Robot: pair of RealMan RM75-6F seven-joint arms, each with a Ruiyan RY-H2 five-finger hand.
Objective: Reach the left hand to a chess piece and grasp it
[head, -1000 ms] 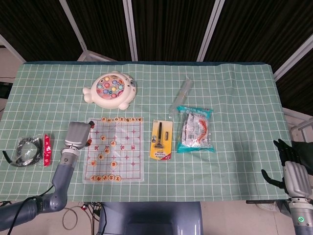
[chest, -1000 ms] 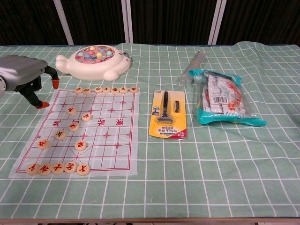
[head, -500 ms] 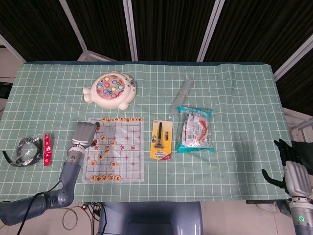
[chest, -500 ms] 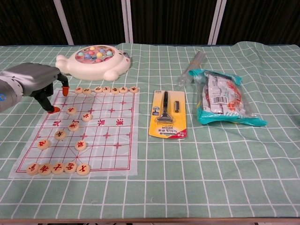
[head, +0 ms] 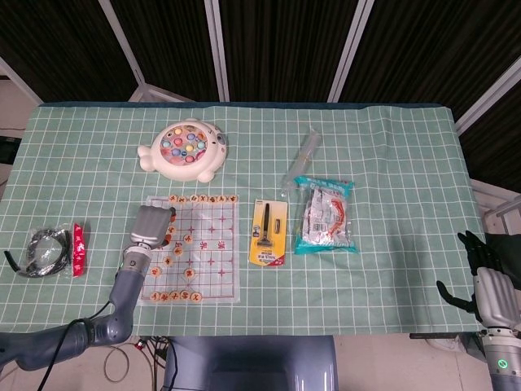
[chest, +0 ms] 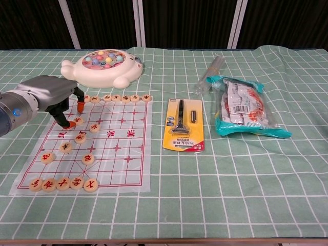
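A clear chess board sheet point(chest: 115, 146) with red lines lies at the front left, and round wooden chess pieces stand on it. One row point(chest: 117, 98) lines the far edge, another point(chest: 62, 183) the near edge, and several are scattered between. My left hand point(chest: 51, 95) hovers over the board's far left corner, its orange-tipped fingers point(chest: 80, 107) spread on either side of one piece point(chest: 78, 120) and holding nothing. From the head view the left hand point(head: 153, 225) covers that corner. My right hand point(head: 488, 285) hangs off the table's right edge, fingers apart and empty.
A white fishing toy point(chest: 102, 66) sits behind the board. A yellow razor pack point(chest: 183, 125), a teal snack bag point(chest: 246, 107) and a clear tube point(chest: 211, 69) lie to the right. A coiled black cable point(head: 45, 251) and a red packet point(head: 78, 248) lie left of the board.
My left hand has moved right and down from beside the board to over its far left corner, lowering its fingertips around a piece. The right hand has stayed still.
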